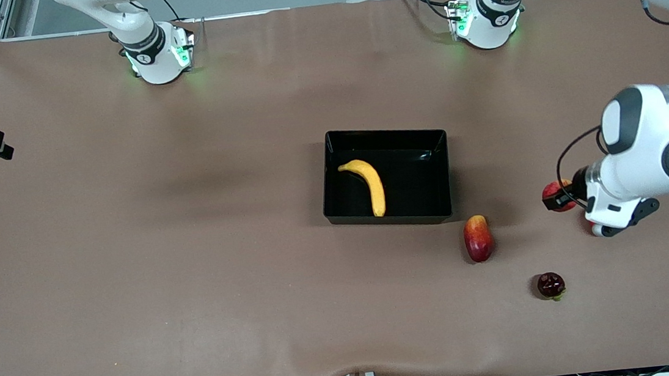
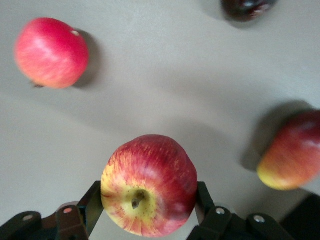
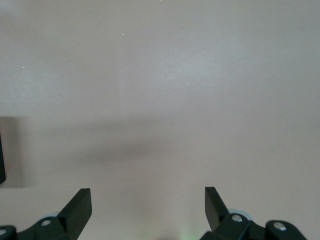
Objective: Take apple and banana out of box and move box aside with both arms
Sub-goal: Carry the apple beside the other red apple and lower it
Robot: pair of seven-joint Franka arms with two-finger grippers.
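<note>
While the left arm's wrist covers most of the left hand (image 1: 559,198), the apple (image 1: 556,193) it grips peeks out, red with yellowish streaks, up over the counter (image 1: 194,257) toward the left arm's end. A curved yellow banana (image 1: 367,183) lies in the glossy black box (image 1: 440,202). At the left edge of the front view, the right hand (image 3: 147,205) hangs spread wide over bare counter.

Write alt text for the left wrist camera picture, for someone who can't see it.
The left gripper holds a red-yellow apple above the brown table, its stem end facing the camera. Three other fruits lie on the table below: a pink-red round one, a red-yellow mango and a dark one.
</note>
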